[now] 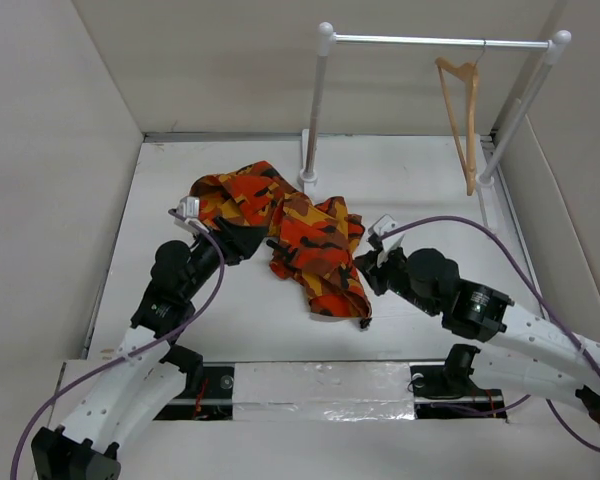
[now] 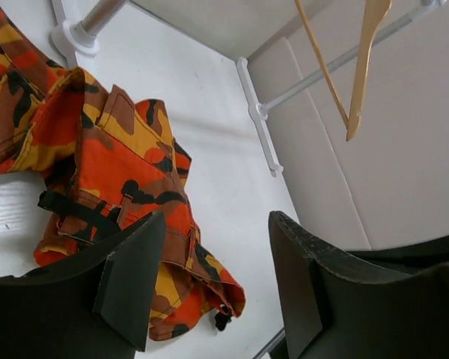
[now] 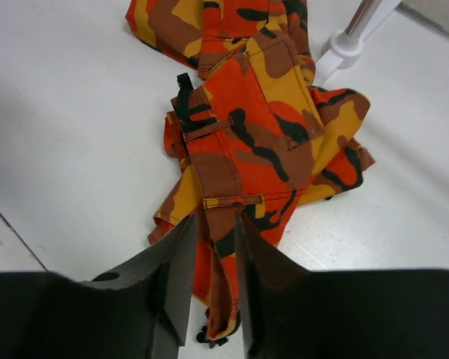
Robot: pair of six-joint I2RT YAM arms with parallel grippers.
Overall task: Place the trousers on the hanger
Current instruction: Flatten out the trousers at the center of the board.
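Note:
The orange-red camouflage trousers [image 1: 300, 235] lie crumpled on the white table, in front of the rack's left post. The tan wooden hanger [image 1: 462, 100] hangs by its hook from the right end of the rail; it also shows in the left wrist view [image 2: 367, 67]. My left gripper [image 1: 246, 240] is at the trousers' left side, open and empty [image 2: 213, 277], with the cloth [image 2: 120, 172] beyond it. My right gripper [image 1: 364, 268] is at the trousers' right edge. In the right wrist view it [image 3: 215, 232] is closed on nothing, above the trousers [image 3: 247, 142].
The white tube rack [image 1: 430, 41] stands at the back, its left post foot [image 1: 307, 180] beside the trousers and its right post [image 1: 520, 110] near the right wall. White walls enclose the table on three sides. A taped strip [image 1: 320, 388] runs along the near edge.

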